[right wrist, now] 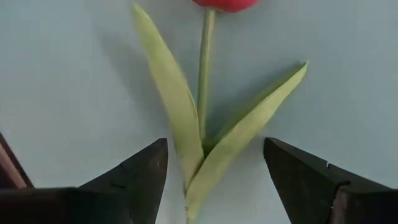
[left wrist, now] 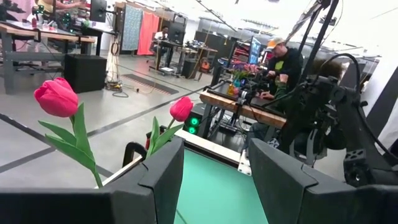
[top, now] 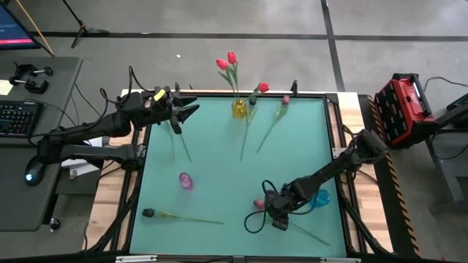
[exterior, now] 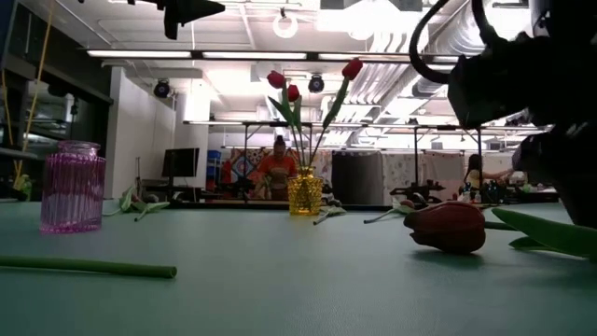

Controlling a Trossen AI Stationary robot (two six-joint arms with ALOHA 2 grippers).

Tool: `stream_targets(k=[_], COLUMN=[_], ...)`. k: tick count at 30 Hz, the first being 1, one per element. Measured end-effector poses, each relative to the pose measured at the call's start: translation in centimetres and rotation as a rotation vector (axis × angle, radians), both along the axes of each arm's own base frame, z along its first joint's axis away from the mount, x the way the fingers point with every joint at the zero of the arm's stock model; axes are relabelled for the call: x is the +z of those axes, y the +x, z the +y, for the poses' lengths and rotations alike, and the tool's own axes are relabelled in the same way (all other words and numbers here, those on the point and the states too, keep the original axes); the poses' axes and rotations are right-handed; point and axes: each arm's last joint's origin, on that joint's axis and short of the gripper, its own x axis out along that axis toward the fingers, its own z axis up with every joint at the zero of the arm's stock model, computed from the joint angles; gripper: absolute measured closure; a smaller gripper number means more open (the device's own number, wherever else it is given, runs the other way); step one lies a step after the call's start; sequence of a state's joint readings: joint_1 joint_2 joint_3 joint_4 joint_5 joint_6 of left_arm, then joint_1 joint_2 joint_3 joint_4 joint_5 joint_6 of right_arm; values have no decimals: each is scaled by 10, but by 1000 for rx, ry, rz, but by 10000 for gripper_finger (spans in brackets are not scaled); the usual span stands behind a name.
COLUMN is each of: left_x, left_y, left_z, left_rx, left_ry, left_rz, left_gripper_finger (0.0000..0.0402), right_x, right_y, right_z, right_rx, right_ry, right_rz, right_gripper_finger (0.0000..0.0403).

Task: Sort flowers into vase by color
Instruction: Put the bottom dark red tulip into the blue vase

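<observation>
I can read no text, label, brand, number or sign in any view | monitor (top: pixel 16 29) at upper left of the high view: content too small for me to read | keyboard (top: pixel 16 117) below it: keys illegible

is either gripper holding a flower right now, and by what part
Neither. The right gripper is open around a red tulip's stem; the left gripper is open and empty.
</observation>
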State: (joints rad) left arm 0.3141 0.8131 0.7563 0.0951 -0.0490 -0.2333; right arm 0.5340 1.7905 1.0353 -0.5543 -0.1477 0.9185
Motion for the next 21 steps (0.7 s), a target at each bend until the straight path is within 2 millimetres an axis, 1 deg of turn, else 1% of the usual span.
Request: stream_targets(k=[4, 6, 7, 9, 12, 13, 14, 17, 19, 21], left_x=[0, 0, 0, 0, 0, 0, 0, 0, 0, 0], left_y=[0, 0, 0, 0, 0, 0, 0, 0, 0, 0], left_z=[0, 0, 0, 0, 0, 0, 0, 0, 0, 0], left_rx=[0, 0, 0, 0, 0, 0, 0, 0, 0, 0], left_ry=[0, 0, 0, 0, 0, 0, 0, 8, 8, 8], left_rz=[1, 1, 1, 1, 1, 1, 1, 4, 4, 4], left_gripper_finger=[232, 232, 232, 232, 232, 232, 232, 232, 232, 232], right_x=[-6, -7, -6, -3, 4, 9, 17, 42, 59, 83], right_y=[1, 1, 0, 1, 3, 5, 7, 9, 5, -1], right_z=[1, 1, 1, -1, -4, -5, -7, -19, -31, -44], right_rx=[-19, -27, -28, -26, 7, 29, 42, 7, -51, -150], right_ry=[-19, -29, -31, -49, -94, -100, -100, -137, -199, -249], right_rz=[17, 16, 17, 29, 42, 23, -7, -85, -140, -232], right_gripper_finger=[146, 162, 178, 230, 350, 375, 384, 384, 396, 397])
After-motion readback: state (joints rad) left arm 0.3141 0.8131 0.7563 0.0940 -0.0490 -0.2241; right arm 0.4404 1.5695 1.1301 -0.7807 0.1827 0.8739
